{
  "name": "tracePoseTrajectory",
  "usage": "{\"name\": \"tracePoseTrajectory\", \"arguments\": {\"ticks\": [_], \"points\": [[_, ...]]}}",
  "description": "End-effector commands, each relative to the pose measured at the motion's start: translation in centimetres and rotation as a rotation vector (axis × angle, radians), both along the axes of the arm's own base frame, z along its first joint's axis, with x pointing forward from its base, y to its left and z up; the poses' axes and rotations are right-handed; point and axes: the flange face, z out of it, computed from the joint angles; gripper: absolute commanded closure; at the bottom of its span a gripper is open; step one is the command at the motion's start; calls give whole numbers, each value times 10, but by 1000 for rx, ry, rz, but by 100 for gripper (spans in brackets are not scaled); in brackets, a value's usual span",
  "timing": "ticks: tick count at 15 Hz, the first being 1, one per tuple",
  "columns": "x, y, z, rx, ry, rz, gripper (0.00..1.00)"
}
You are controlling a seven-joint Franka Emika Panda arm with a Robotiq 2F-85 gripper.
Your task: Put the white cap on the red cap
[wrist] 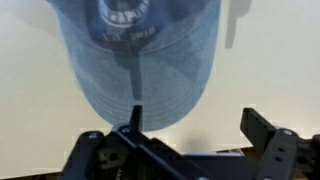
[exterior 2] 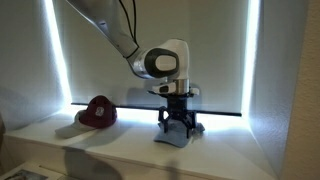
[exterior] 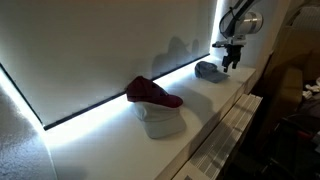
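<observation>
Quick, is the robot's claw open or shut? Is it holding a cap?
Gripper: open, holding nothing; it hangs over the white cap.

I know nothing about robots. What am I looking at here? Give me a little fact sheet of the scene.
Setting: a pale ledge in a dim room, lit from behind
Gripper: the gripper is open and hangs right over the white cap
White cap: the white cap looks bluish grey and lies on the ledge, apart from the red cap
Red cap: the red cap appears to rest on a bulkier whitish cap
Contact: cannot tell whether the fingers touch the white cap
Progress: white cap not yet on the red cap
</observation>
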Motion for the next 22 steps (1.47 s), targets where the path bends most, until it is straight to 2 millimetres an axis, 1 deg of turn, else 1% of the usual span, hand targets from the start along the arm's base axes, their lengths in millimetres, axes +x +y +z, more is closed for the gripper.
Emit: {"name": "tracePoseTrajectory", "arguments": {"ticks": [1,2,4,6,7,10,11,13,14,15,17,20,21,22], "points": [[5,6,0,-1,1,6,0],[5,6,0,-2,1,5,0],[-2,-4,0,-5,2,-10,0],[9,4,4,-5,-87,15,0],[11,6,9,-23,-148,26,0],[39,33,20,-73,-293,98,0],[48,43,21,-93,-334,119,0],[62,57,18,-102,-389,134,0],[65,60,17,-99,-405,132,0],[67,58,17,-99,-364,124,0],[71,65,16,-99,-382,128,0],[70,61,16,-101,-383,124,0],[68,56,13,-112,-371,118,0],[69,58,13,-117,-373,87,0]]}}
